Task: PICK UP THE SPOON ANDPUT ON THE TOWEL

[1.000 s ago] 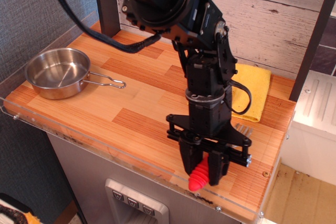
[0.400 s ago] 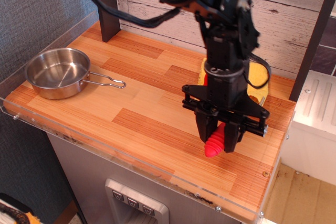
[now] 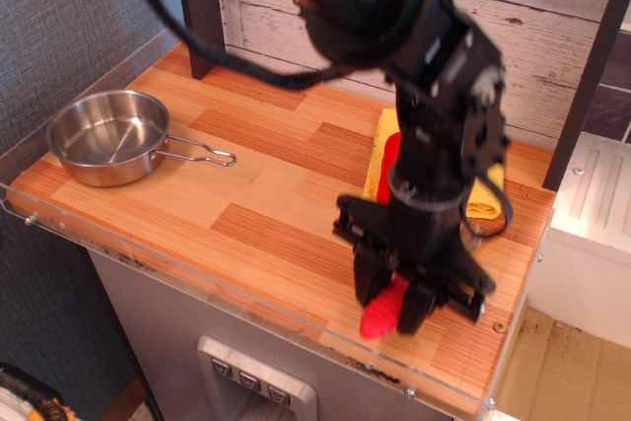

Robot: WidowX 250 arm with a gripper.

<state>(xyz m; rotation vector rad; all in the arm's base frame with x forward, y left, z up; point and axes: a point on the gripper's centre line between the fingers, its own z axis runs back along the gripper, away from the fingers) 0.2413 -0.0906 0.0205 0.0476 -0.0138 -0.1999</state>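
Observation:
My gripper [image 3: 392, 305] hangs over the front right part of the wooden counter [image 3: 266, 194] and is shut on the spoon [image 3: 378, 319]. The spoon's thick red ribbed handle shows, sticking out below the fingers; its metal head is partly hidden behind the gripper. The spoon is held near the counter's front edge, in front of the towel. The yellow towel [image 3: 378, 150] lies at the back right, mostly hidden behind the arm, with a corner showing to the right of the arm [image 3: 483, 202]. The arm is motion-blurred.
A steel pan [image 3: 106, 135] with a wire handle [image 3: 202, 154] sits at the left. A red pepper-shaped thing [image 3: 391, 157] lies on the towel. A dark post [image 3: 200, 7] stands at the back left. A clear plastic rim [image 3: 246, 311] lines the counter's front edge.
The gripper, holding the spoon throughout, rose and moved back toward the towel, then came forward and down again toward the front edge.

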